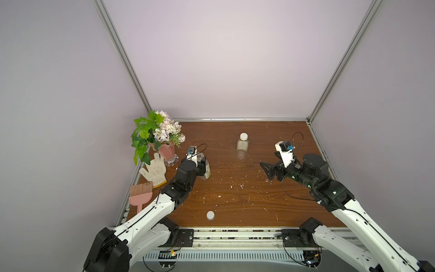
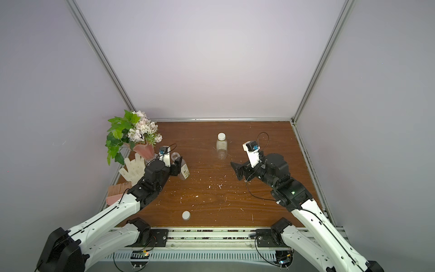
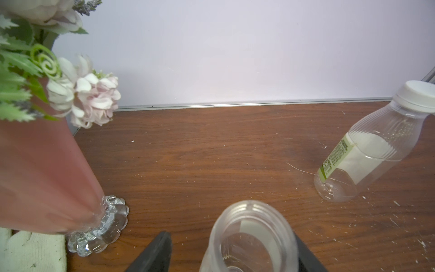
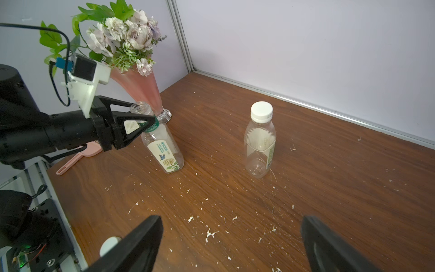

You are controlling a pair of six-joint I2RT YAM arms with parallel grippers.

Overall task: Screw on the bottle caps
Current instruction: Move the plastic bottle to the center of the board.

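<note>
Loose cap [image 1: 210, 215] at front; uncapped bottle [image 4: 164, 150] label: butterfly, writing unreadable

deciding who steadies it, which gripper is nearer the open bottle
Left. The left gripper straddles the neck of the open bottle; the right gripper is well apart, across the table.

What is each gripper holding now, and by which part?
Right gripper: nothing. Left gripper brackets the uncapped bottle at its neck; whether it grips cannot be told.
</note>
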